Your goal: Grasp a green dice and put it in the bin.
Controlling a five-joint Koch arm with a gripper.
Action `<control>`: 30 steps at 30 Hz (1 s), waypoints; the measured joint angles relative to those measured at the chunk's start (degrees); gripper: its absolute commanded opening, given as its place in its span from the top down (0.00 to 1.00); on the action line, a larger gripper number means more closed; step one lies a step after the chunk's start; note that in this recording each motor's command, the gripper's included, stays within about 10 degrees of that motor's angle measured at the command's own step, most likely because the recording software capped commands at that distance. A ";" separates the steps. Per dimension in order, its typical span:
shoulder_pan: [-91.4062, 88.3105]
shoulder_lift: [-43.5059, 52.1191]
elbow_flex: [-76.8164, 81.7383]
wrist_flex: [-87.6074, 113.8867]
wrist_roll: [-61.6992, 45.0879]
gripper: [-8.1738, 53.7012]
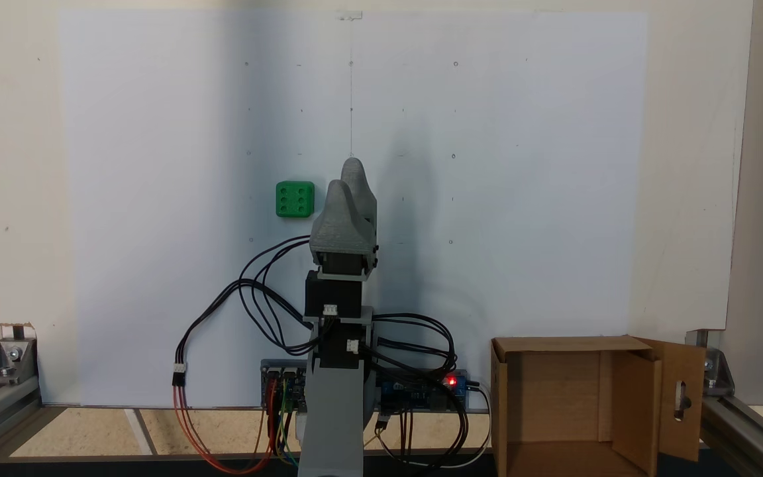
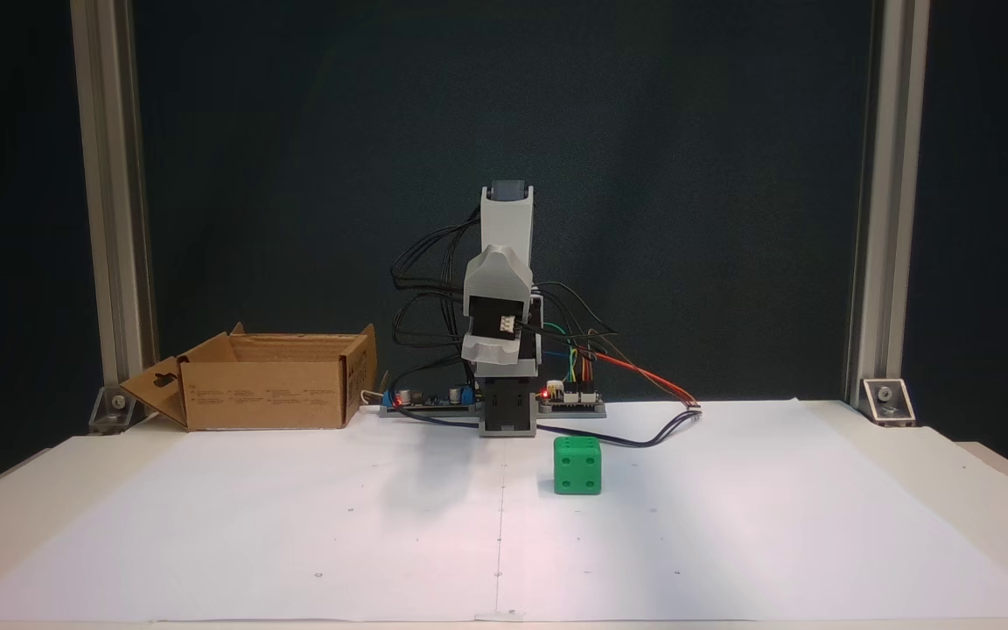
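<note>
The green dice (image 1: 295, 199) sits on the big white paper sheet (image 1: 156, 199) that covers the counter (image 2: 976, 464). In a fixed view from above, its top face has six round dots, and it lies just to the left of the end effector (image 1: 346, 179), close to it but not touching. In a fixed view from the front, the green dice (image 2: 577, 465) stands in front of the arm's base and a little to the right, and the face turned to the camera has four dots. The grey end effector is folded up over the arm, with nothing in it. Its two grey fingers (image 1: 338, 212) lie side by side with the tips close together, so it looks closed. The bin (image 1: 573, 404) is a brown cardboard box standing open at the edge of the counter, well apart from the dice. One flap (image 1: 683, 397) sticks out and has a long slot hole cut in it. In the front view the bin (image 2: 263, 394) is to the left of the arm, and its side has some small dark print that is too tiny to read. Black, red and yellow wires (image 1: 255, 311) loop around the arm's base. A small circuit board (image 1: 421, 391) beside the base has a red light shining on it.
</note>
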 measured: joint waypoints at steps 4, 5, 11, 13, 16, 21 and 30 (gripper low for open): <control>0.00 0.00 0.00 0.00 0.00 0.17; 0.00 0.00 0.00 0.00 0.00 0.17; 0.00 0.00 -0.09 0.00 0.00 0.17; 0.09 0.00 -0.09 0.00 0.00 0.17; 0.09 0.00 -0.09 0.70 0.00 0.17; 0.09 0.00 0.00 1.67 0.00 0.16; 0.26 0.00 0.00 1.67 0.00 0.16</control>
